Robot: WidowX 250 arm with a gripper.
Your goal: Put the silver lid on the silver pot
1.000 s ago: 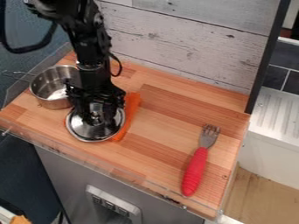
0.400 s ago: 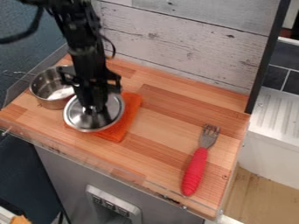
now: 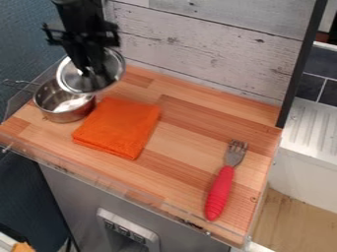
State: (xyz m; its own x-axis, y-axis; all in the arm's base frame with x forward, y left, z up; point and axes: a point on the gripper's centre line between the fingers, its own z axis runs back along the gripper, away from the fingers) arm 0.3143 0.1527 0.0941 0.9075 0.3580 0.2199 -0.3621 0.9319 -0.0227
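Lid (image 3: 115, 66) gripped near its middle between my jaws, hanging at tips of my gripper (image 3: 91, 74), raised off counter (image 3: 184, 128); pot (image 3: 64, 117) lower, its rim partly hidden behind lid.

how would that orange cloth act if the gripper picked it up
The orange cloth looks soft, so it would probably sag from wherever it is pinched. Its front edge looks layered, as if folded, so it may open out when lifted. Pushed sideways, it might slide or bunch on the smooth-looking wooden counter.
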